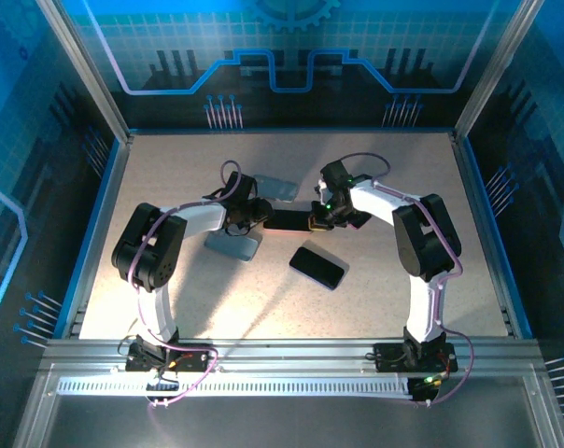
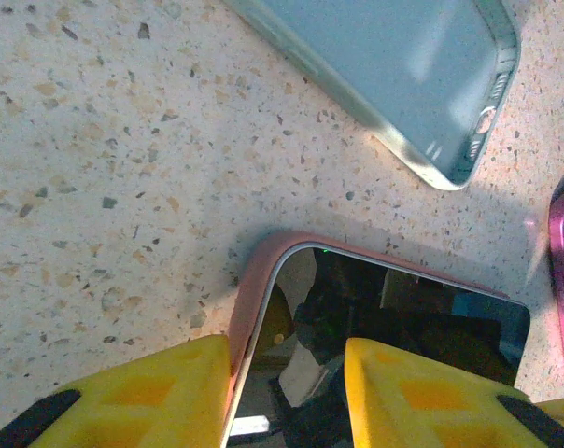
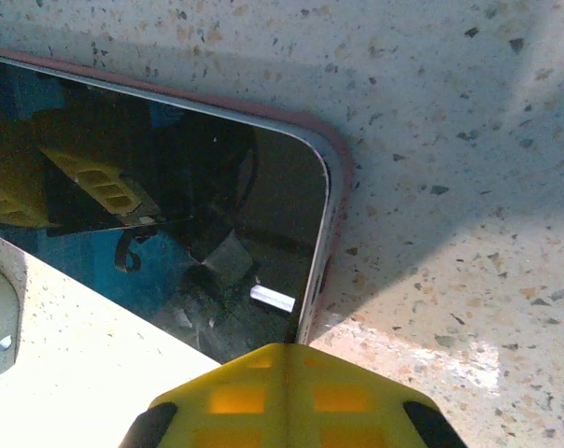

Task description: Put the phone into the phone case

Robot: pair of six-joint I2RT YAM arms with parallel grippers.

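Three phones lay on the table (image 1: 431, 168). Nearest the arms was a black spare phone (image 1: 317, 267), all on its own. Just left of it sat a grey case (image 1: 233, 245). A bit farther, in the middle, lay the phone (image 1: 287, 221) for the job. It looked to be sitting inside the pink case (image 2: 249, 289) at the corners I could see.

The left pincer (image 2: 287, 359) was at its left end with its fingers apart, one on each side of the pink edge, holding nothing. The right pincer (image 3: 282, 355) was at the right end, fingers closed together and empty, its tip right at the phone's edge. Farthest away was a pale blue case (image 2: 403, 75).

I think a hard push on one end could pop the other end out of the case. The closed tip could also slip on the smooth glass and shove the phone along the table.
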